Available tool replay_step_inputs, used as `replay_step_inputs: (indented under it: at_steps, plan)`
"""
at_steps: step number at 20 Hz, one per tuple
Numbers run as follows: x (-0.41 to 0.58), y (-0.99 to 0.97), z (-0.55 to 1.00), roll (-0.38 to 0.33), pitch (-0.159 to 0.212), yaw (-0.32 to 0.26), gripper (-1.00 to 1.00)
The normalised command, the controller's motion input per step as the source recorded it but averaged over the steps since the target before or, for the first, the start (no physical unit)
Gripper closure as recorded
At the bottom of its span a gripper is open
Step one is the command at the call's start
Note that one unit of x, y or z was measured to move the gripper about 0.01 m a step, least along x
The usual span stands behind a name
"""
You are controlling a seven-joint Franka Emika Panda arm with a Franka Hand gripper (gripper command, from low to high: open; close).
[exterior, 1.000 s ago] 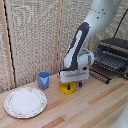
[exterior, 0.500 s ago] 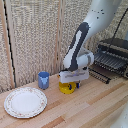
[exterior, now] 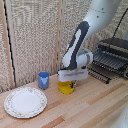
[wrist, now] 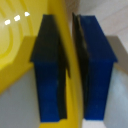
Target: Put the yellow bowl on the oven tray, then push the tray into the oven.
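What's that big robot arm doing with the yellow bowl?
The white robot arm has its grabber down on the yellow dish, which sits on the wooden table. In the wrist view, the blue fingertips sit on either side of the dish's rim. The oven stands open with its baking sheet out, nothing on it.

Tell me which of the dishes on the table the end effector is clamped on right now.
The yellow dish. The end effector has its blue pads on either side of that dish's rim, while the blue cup and the white patterned plate sit apart, untouched.
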Motion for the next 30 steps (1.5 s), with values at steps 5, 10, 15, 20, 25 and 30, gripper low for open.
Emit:
replay_step_inputs:
  at_steps: [5,10,15,20,25,30]
  plan:
    - [0.441,-0.12,0.83,-0.001,0.051,-0.143,1.00]
    - [0.498,-0.02,0.81,-0.066,0.033,-0.210,1.00]
    - [0.411,-0.01,0.77,-0.107,0.040,-0.263,1.00]
    - [0.356,-0.15,0.75,-0.059,0.074,-0.282,1.00]
    - [0.154,-0.52,0.51,0.000,0.064,-0.226,1.00]
    - [0.045,-0.65,0.26,0.000,0.005,-0.191,1.00]
